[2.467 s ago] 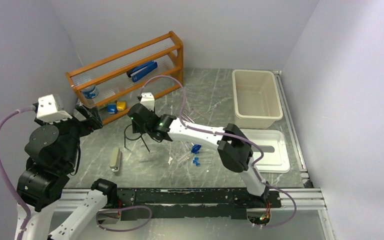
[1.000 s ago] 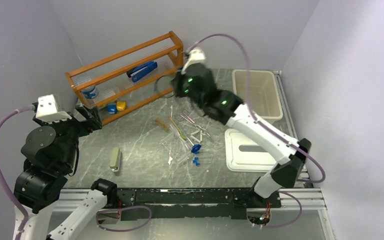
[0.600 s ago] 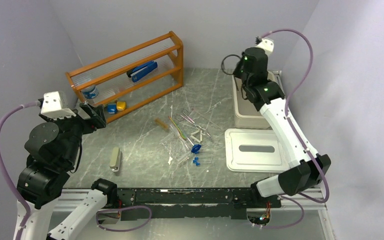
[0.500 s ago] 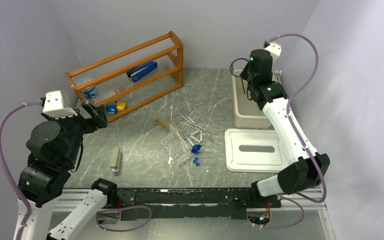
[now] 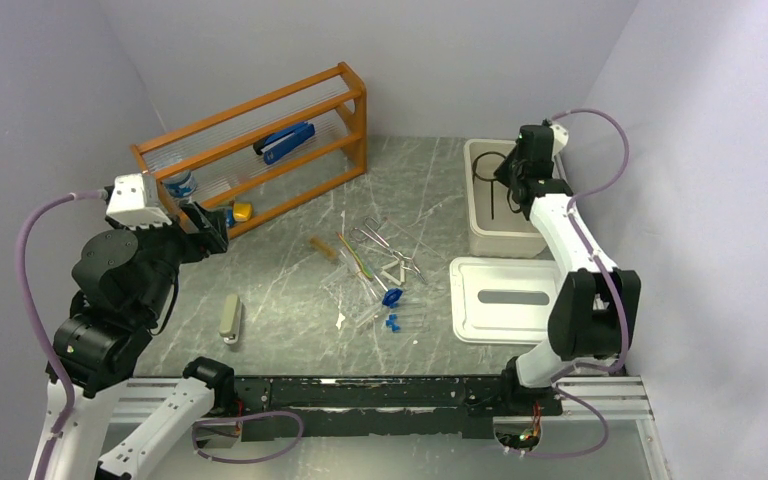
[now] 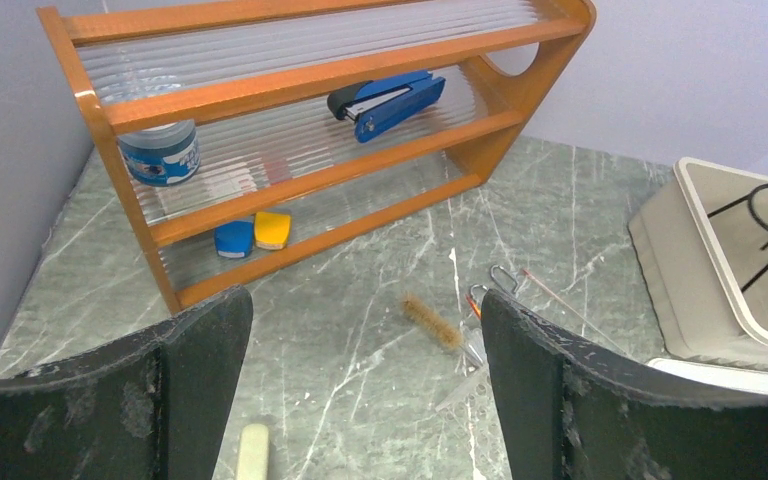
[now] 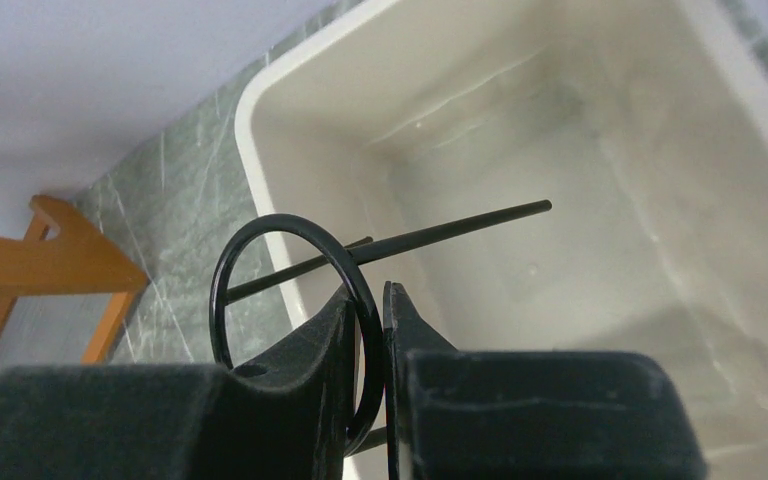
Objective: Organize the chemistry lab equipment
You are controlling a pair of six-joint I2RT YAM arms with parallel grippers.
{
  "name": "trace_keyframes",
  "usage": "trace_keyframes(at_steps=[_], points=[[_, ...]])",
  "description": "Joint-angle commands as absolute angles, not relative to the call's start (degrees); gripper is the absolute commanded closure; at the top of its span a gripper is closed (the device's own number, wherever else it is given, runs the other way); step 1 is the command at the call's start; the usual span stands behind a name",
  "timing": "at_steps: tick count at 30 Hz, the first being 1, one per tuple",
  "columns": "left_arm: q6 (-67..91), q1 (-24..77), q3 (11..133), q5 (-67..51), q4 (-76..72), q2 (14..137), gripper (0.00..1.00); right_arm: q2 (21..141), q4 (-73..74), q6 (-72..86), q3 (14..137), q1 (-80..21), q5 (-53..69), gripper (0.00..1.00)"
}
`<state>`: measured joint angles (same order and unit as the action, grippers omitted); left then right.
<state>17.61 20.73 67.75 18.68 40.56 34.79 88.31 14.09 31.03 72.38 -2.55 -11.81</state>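
The task is judged barely begun: only the black wire ring stand [image 7: 460, 229] is at the beige bin [image 5: 505, 244], held over its open inside and not yet let go. It is clamped by its ring in the right pincer [image 7: 365, 300]. The tweezers [image 5: 378, 238], white triangle [image 5: 394, 270], thin rods [image 5: 352, 255] and blue-capped tubes [image 5: 391, 298] are left scattered on the counter [image 5: 290, 300]. The left pincer [image 6: 360, 325] is held apart, carrying nothing. The stand is seen as 1 thin loop with straight wire legs

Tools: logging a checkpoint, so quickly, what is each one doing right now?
Left tool: open, holding nothing.
Right tool: closed on the black wire ring stand.
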Motion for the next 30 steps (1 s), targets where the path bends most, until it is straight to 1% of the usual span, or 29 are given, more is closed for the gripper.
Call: trace_keyframes(at_steps=[1, 7, 15, 21, 30], points=[[18.3, 21.0, 67.7, 16.7, 38.8, 35.1, 0.12, 91.4, 5.6, 33.9, 71.3, -0.4, -1.6, 1.0], [18.6, 21.0, 67.9, 16.2, 38.7, 35.6, 0.13, 95.1, 0.5, 34.6, 70.7, -0.3, 4.7, 1.0], [18.8, 21.0, 68.3, 15.8, 38.7, 36.2, 0.13, 97.8, -5.9, 36.2, 67.6, 2.4, 3.8, 1.0], [18.9, 21.0, 67.9, 15.4, 38.3, 36.6, 0.14, 97.3, -14.5, 42.3, 62.6, 4.3, 6.5, 1.0], [19.1, 21.0, 67.8, 15.1, 37.9, 36.8, 0.14, 100.7, -22.9, 52.9, 58.4, 5.1, 5.6, 1.0]])
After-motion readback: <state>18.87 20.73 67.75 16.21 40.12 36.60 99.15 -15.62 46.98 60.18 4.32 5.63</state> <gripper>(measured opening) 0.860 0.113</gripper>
